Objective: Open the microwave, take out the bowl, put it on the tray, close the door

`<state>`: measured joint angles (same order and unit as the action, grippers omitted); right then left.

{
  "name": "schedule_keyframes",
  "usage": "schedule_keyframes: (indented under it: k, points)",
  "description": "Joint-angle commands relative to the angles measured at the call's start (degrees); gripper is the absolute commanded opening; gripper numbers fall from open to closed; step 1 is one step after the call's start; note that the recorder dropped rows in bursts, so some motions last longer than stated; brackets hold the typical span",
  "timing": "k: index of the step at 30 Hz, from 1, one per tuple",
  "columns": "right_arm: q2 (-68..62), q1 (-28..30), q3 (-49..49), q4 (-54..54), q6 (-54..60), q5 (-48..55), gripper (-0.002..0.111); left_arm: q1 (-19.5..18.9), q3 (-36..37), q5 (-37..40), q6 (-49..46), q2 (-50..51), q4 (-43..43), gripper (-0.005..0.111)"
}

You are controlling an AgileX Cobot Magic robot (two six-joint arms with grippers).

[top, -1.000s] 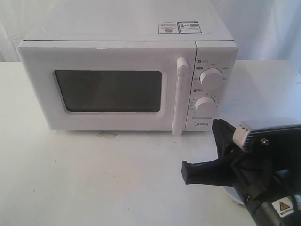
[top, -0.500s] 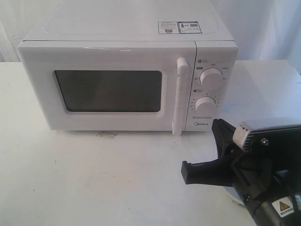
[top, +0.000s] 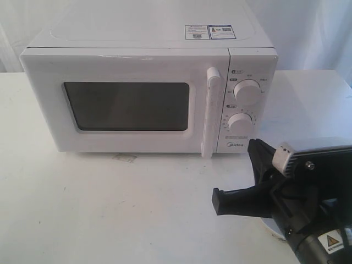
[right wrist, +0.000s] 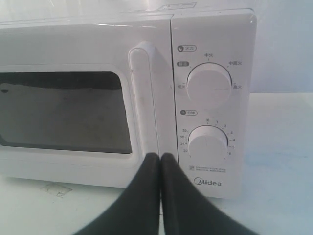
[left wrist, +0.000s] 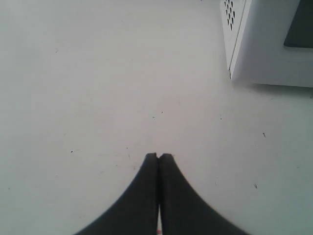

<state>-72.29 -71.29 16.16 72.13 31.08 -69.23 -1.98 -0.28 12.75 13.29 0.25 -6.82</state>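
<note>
Right pincer is seen with its two black fingers pressed together and nothing held between them. It is placed in front of the microwave, apart from it, and its tips are aimed at the lower end of the handle, just beside the lower knob. In the exterior view it is carried low over the tabletop, in front of the microwave's panel side.

Left pincer is likewise closed tip to tip and empty. It is held over bare tabletop, off the microwave's front corner on the side pierced with vent holes, and well apart from that corner.

The microwave is set upright on the tabletop, towards its far edge. The door is shut flush with the front, and the handle is seen standing vertical between the window and the control panel. Nothing can be made out behind the dark window glass. The upper knob is mounted above the lower one on the panel, with the Midea name printed below them. Two stickers are stuck on the microwave's top, above the handle. A small pale scrap is seen on the tabletop just in front of the microwave's base, below the window.
</note>
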Motion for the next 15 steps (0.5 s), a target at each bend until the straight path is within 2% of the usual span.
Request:
schedule_keyframes:
  k: [1,8,13,15]
  points:
    - [0.3,-0.1,-0.3,0.4,-0.1,-0.5,0.0,-0.2,0.3,0.1,-0.1,-0.2,0.2,0.0]
    - [8.8,0.8,-0.3,0.3,4.4,7.9,0.0,-0.2,0.3,0.1,-0.1,-0.2,0.2,0.0]
    - [20.1,8.0,-0.3,0.3,10.9,23.0,0.0,-0.2,0.3,0.1,-0.1,-0.2,0.2,0.0]
    - [25.7,13.2,-0.3,0.3,13.1,30.8,0.0,-0.2,0.3,0.1,-0.1,-0.2,0.2,0.0]
